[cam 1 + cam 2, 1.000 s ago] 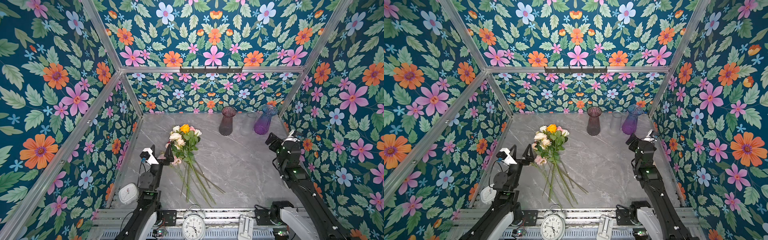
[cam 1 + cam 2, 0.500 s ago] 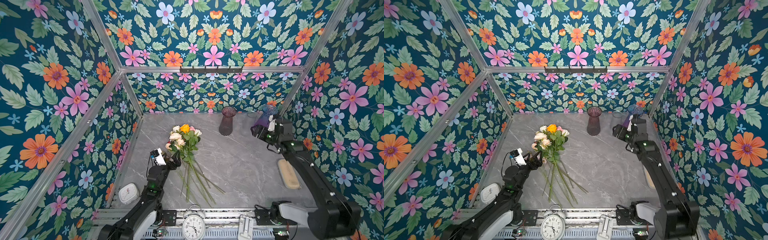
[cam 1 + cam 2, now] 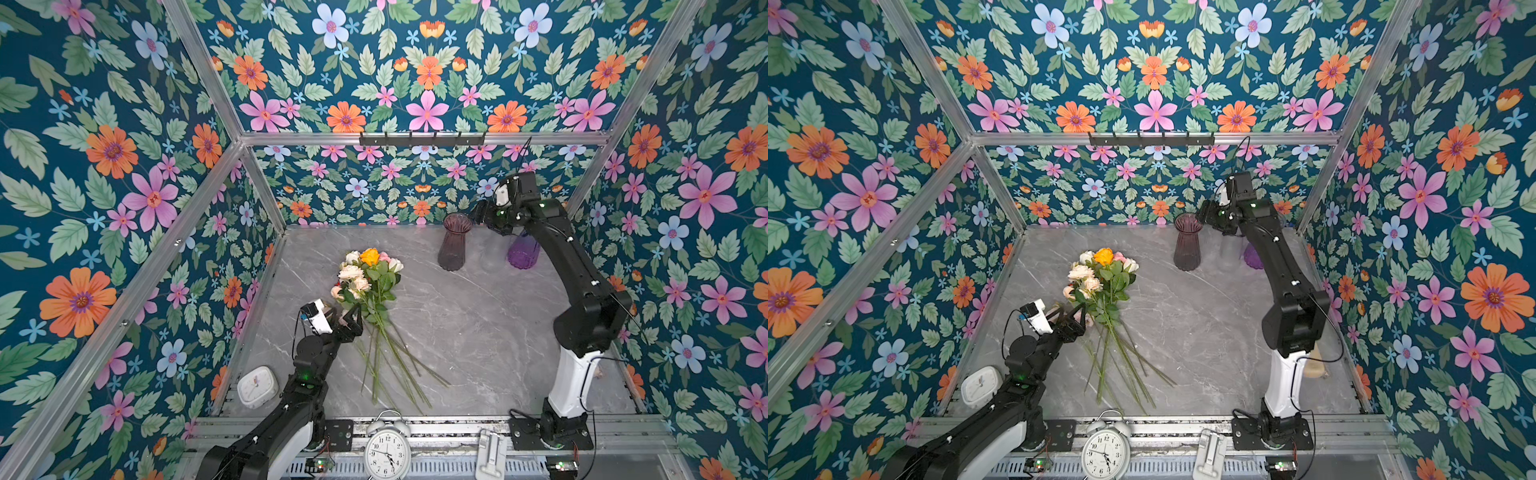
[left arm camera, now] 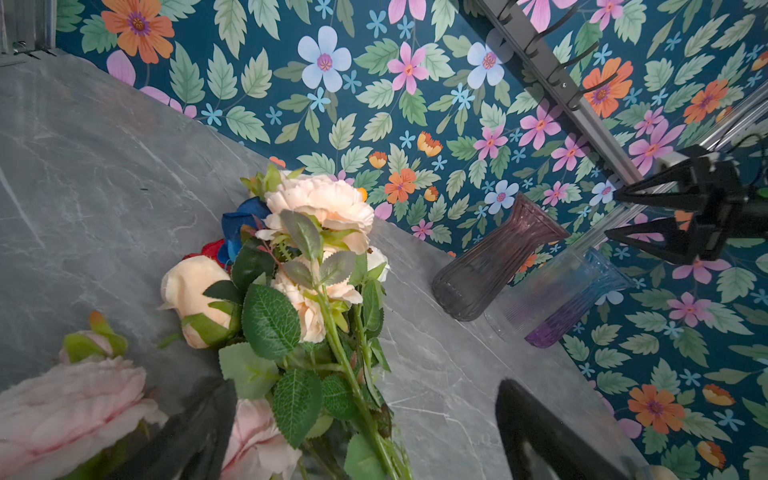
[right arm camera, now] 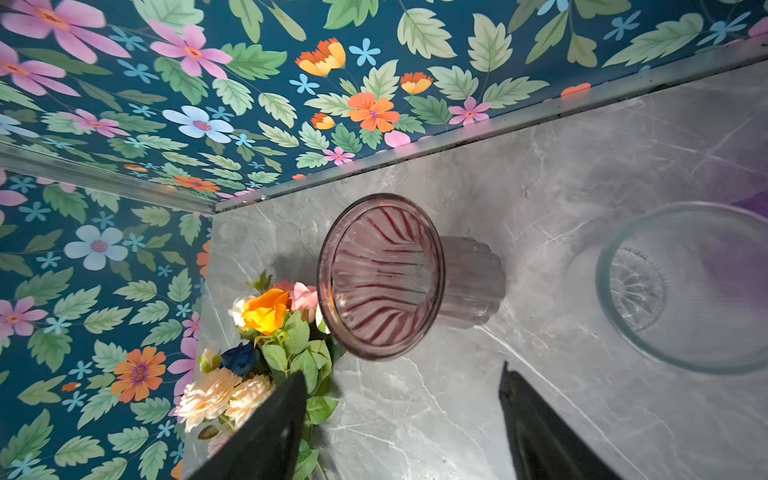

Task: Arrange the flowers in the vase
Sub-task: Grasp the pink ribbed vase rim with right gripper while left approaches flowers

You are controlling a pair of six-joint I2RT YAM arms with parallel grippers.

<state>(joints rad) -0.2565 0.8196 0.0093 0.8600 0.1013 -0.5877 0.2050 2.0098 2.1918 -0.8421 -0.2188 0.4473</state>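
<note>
Flowers (image 3: 374, 282) lie bunched on the worktop (image 3: 478, 332), heads toward the back wall, stems fanned toward the front. Left claw (image 3: 347, 318) is spread wide and low at the bunch's left edge, stems and a pink head between its fingers, not clamped. Right claw (image 3: 478, 214) is parted and empty, up just beside the mauve vase (image 3: 453, 249) rim, over the clear vase (image 4: 552, 291)

Left arm (image 3: 307, 374): stretched low and forward from its base; left gripper (image 3: 347, 316) is seen with fingers (image 4: 540, 436) spread wide. Right arm (image 3: 582, 282): raised, bent at the elbow, extended rearward; right gripper (image 3: 482, 214) is tilted downward, fingers (image 5: 266, 432) parted.
</note>
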